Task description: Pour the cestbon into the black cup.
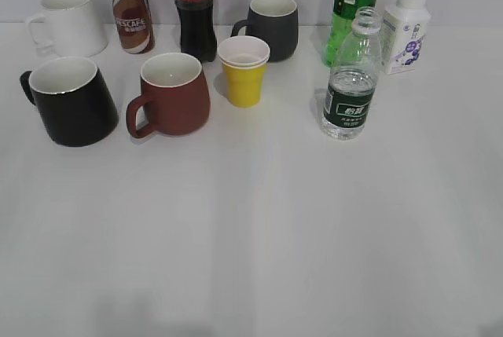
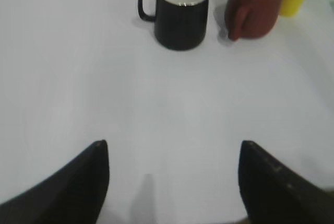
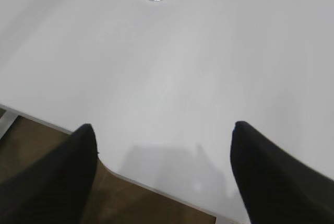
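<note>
Cestbon upright, uncapped, black cup far left, arms unseen

Bare table fronts cestbon; green bottle crowds behind.

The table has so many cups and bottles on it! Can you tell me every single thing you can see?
Clear ribbed plastic water bottle: 1, dark green label, no cap, right side, in front of the green bottle.
Glossy black mug: 1, white inside, far left front.
Reddish-brown mug: 1, right of the black mug.
Yellow paper cup: 1, white cup nested inside, centre.
Matte dark grey mug: 1, behind the yellow cup.
White mug: 1, back left.
Brown coffee bottle: 1, back, beside the white mug.
Dark cola bottle: 1, red label, back centre.
Bright green soda bottle: 1, back right.
Small white milk bottle: 1, far right back.
White table: 1, under everything.
Left end effector: black, open, near the front edge.
Right end effector: black, open, over the table edge.
</note>
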Tool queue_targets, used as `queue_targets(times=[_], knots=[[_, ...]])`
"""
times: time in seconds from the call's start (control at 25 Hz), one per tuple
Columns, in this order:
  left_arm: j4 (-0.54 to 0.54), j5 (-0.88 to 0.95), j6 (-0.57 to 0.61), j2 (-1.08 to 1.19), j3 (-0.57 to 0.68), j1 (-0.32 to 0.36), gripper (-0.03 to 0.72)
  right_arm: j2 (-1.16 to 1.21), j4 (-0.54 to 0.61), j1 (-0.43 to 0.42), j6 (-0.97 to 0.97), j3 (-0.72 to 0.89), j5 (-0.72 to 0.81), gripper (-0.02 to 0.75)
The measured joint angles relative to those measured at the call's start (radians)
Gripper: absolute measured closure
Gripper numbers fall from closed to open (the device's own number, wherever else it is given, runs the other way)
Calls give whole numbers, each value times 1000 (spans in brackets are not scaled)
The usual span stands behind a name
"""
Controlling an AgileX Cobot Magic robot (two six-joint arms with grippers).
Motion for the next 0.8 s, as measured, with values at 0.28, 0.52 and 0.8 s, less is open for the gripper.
queue_targets(times=[0.28,0.52,0.8], knots=[[0,-97,0,0,42,0,104,0,-2,0,0,0,-17,145],[-1,-99,0,0,43,0,104,0,-2,0,0,0,-19,146],[-1,-99,0,0,44,5,104,-2,-2,-191,0,0,-19,148]])
